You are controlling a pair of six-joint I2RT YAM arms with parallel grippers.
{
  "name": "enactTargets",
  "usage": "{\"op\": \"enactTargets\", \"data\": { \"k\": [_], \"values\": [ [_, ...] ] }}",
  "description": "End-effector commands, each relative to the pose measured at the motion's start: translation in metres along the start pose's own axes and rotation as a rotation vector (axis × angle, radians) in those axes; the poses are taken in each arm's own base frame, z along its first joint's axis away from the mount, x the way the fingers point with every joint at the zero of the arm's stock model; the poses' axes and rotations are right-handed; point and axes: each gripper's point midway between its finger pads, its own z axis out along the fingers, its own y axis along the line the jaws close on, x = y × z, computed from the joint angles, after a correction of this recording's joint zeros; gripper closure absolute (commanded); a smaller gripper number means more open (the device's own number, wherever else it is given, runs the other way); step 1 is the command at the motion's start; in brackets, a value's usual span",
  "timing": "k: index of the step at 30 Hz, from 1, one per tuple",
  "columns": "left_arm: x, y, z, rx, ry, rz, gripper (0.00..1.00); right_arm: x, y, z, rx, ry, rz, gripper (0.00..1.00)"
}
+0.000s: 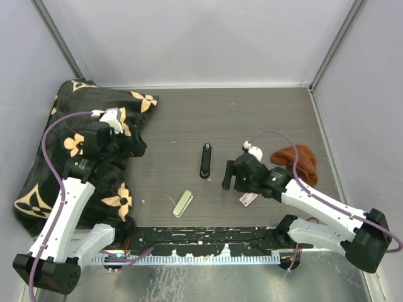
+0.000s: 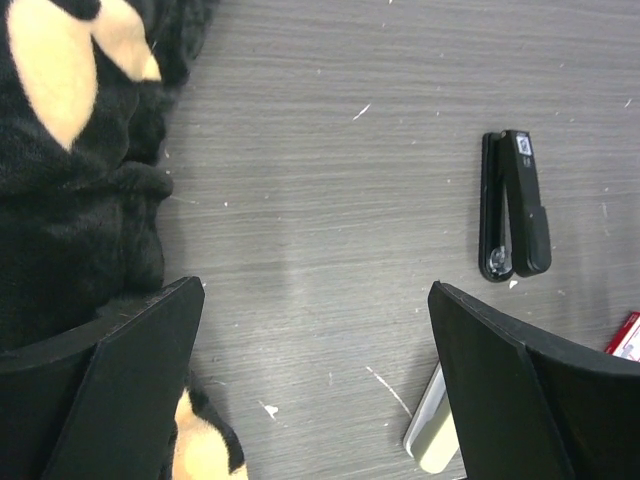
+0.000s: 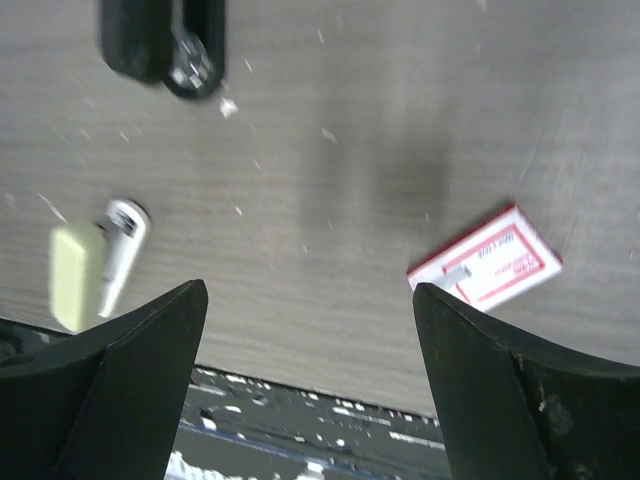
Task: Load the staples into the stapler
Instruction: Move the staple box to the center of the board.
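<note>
The right pincer (image 3: pixel 307 295) hangs low over the table (image 3: pixel 330 130) with its two fingers spread wide and nothing between them. To my eye it is lining up for a pick. Close by its right-hand finger lies the little red-and-white box (image 3: pixel 485 258), flat and printed face up. Its long side slants across the pincer's gap rather than sitting square to it, so I'd guess the wrist needs a turn before closing.

A small grey sliver at the box's nearer end I take for the staples (image 3: pixel 456 271), though it is too blurred to be sure.

Ahead of this pincer and off to its left lies the black stapler (image 1: pixel 205 161). Its long axis runs straight away from the arms, with the shiny mouth end towards the pincer. Its two halves look slightly parted along their length, which would suit loading.

Further left, nearer the arms' edge, sits a cream-green oblong (image 1: pixel 182 203), not part of the job.

The left pincer (image 2: pixel 315 290) is also wide apart and empty, parked by the black flowered blanket (image 2: pixel 80 200), with the stapler well off to its right.
</note>
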Motion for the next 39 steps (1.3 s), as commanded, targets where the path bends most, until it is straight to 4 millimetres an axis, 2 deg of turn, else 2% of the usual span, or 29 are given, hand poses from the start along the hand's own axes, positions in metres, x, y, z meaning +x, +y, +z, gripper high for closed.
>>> {"op": "enactTargets", "data": {
  "k": [1,4,8,12,19,33,39],
  "values": [
    [-0.004,0.0,-0.004,0.008,-0.029,0.028,0.02,0.027,-0.018,-0.001,0.132,0.038,0.081,0.11],
    [-0.003,0.001,-0.003,0.003,-0.028,0.026,0.02,0.039,-0.033,-0.005,0.197,0.066,0.088,0.14],
    [-0.001,0.001,-0.003,0.002,-0.023,0.021,0.02,0.042,-0.054,-0.01,0.276,0.046,0.11,0.17],
    [-0.002,0.0,-0.003,0.005,-0.023,0.019,0.02,0.048,-0.064,-0.005,0.316,0.039,0.152,0.19],
    [-0.001,-0.001,-0.004,0.012,-0.028,0.015,0.02,0.048,-0.066,0.007,0.32,-0.002,0.204,0.22],
    [0.0,-0.001,-0.004,0.014,-0.028,0.013,0.02,0.049,-0.067,0.03,0.341,-0.024,0.191,0.27],
    [-0.001,-0.002,-0.005,0.017,-0.03,0.014,0.02,0.057,-0.076,0.035,0.385,-0.001,0.176,0.28]
  ]
}}
